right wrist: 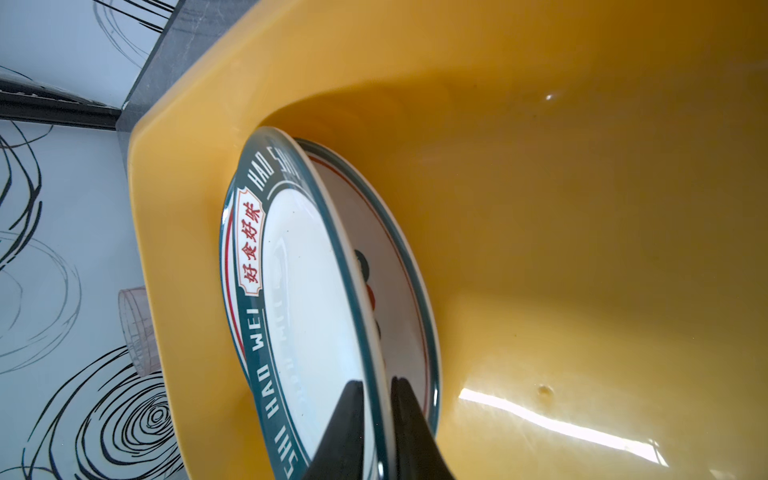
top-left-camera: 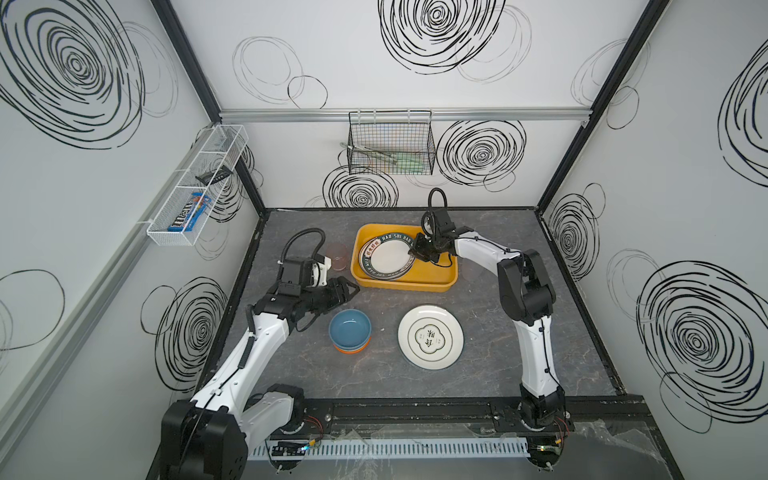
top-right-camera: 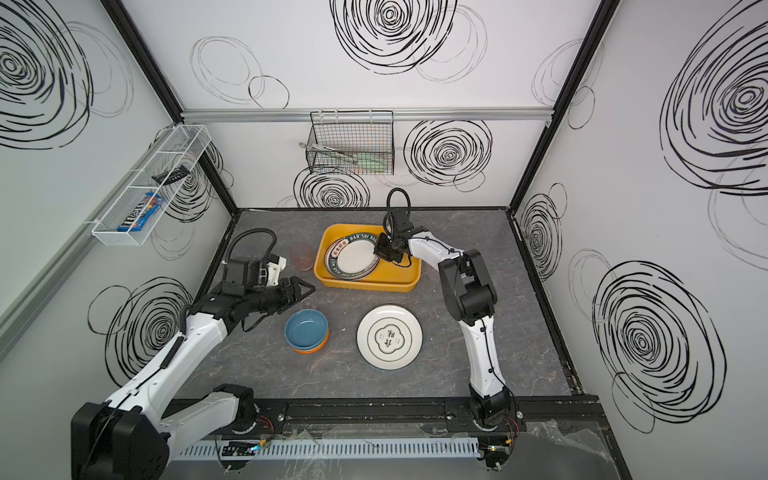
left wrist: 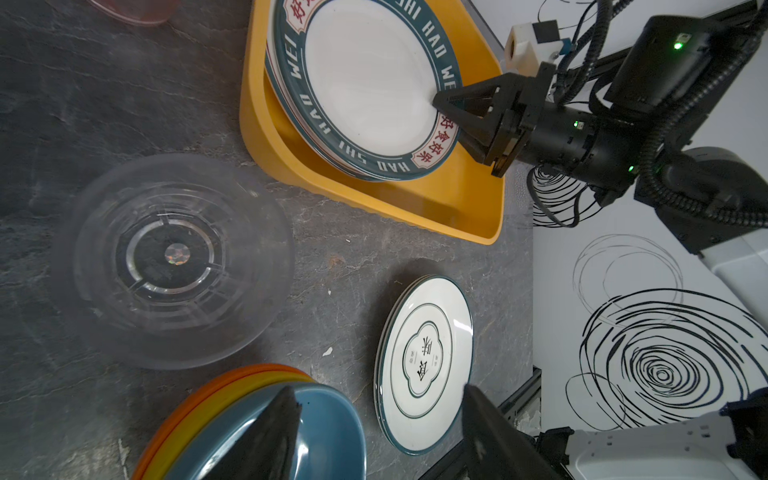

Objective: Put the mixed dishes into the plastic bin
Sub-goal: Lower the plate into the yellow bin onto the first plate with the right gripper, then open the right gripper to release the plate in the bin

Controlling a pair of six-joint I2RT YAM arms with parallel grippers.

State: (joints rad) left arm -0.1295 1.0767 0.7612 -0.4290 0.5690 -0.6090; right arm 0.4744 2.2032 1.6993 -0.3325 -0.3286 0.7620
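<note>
The yellow plastic bin (top-left-camera: 441,282) (top-right-camera: 325,275) stands at the back of the table. Two dark-rimmed plates lie stacked in it, the upper plate (top-left-camera: 388,257) (right wrist: 303,291) tilted over the lower plate (right wrist: 399,299). My right gripper (top-left-camera: 417,249) (right wrist: 376,380) is shut on the upper plate's rim, one finger on each face. My left gripper (top-left-camera: 353,289) (left wrist: 380,390) hangs open and empty above the blue bowl (top-left-camera: 350,328) (left wrist: 328,432), which sits stacked on orange bowls (top-left-camera: 351,350). A white plate (top-left-camera: 430,336) (left wrist: 424,361) lies on the table in front of the bin.
A pink cup (top-left-camera: 337,255) (top-right-camera: 301,255) stands left of the bin. In the left wrist view a blurred clear cup (left wrist: 174,257) shows on the table near the bin. A black wire basket (top-left-camera: 390,143) and a white mesh shelf (top-left-camera: 195,187) hang on the walls.
</note>
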